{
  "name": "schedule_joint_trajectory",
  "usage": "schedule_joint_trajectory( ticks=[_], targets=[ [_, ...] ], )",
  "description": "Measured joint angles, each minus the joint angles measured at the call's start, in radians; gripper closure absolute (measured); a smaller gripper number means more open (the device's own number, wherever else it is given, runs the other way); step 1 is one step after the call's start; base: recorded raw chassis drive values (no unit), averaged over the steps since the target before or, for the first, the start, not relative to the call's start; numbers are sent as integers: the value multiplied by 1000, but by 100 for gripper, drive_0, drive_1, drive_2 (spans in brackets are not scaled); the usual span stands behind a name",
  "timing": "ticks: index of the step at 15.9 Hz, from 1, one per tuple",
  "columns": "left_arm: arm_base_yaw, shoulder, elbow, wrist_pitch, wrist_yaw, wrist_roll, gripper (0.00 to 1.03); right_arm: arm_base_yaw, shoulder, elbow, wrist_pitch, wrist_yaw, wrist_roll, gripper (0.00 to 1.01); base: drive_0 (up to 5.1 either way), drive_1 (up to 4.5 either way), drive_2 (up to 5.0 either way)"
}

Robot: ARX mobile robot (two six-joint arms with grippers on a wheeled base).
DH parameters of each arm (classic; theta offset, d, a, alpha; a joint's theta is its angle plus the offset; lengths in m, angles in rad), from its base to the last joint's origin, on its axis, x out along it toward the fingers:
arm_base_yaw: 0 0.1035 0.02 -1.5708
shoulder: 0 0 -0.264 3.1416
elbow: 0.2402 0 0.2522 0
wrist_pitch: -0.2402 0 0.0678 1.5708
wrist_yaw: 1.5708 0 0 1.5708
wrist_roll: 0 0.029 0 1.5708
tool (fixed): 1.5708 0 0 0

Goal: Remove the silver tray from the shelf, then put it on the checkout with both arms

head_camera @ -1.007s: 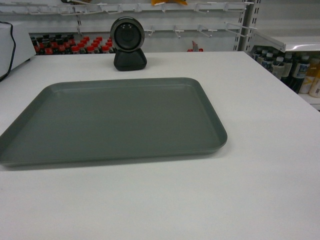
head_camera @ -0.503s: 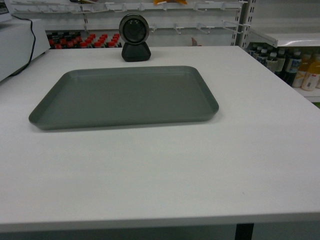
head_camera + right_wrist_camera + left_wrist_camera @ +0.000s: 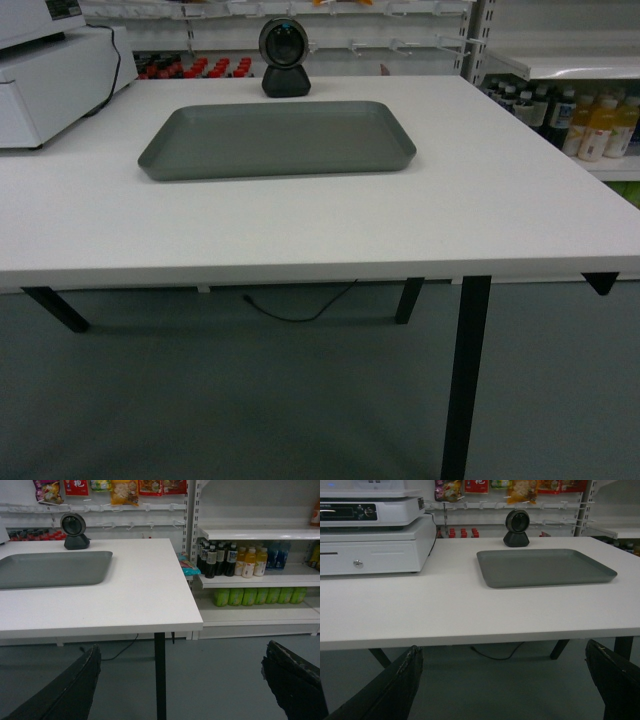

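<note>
Matte grey silver tray [image 3: 277, 139], smooth, looks like plastic more than metal. Plain white bench [image 3: 300, 220], smooth with a low sheen, on slim black legs [image 3: 464, 370], probably painted metal. Glossy dark scanner [image 3: 285, 57] at the far edge. White painted-metal shelf [image 3: 260, 532] on the right. Dull grey floor [image 3: 200, 400].

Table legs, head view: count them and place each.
3. Left leg slants under the checkout; middle leg sits further back; long front leg stands right of centre. More may be hidden.
</note>
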Motion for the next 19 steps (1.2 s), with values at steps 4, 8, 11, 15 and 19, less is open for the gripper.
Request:
schedule_joint_trajectory(
  ticks=[4, 8, 11, 15, 19],
  targets=[
    [0, 0, 0, -1, 0, 0, 5, 0, 0, 0, 0, 0, 0, 3, -5, -420, 411],
    [0, 0, 0, 2, 1, 0, 5, 0, 0, 0, 2, 0, 0, 3, 6, -409, 421],
    [0, 0, 0, -3, 0, 0, 5, 0, 0, 0, 1, -1, 0, 3, 5, -272, 282],
    [0, 0, 0, 0, 0, 0, 5, 0, 0, 0, -2, -1, 0, 3, 0, 0, 0],
    [0, 0, 0, 2, 0, 0, 5, 0, 0, 0, 4, -1, 0, 3, 0, 0, 0]
  ],
)
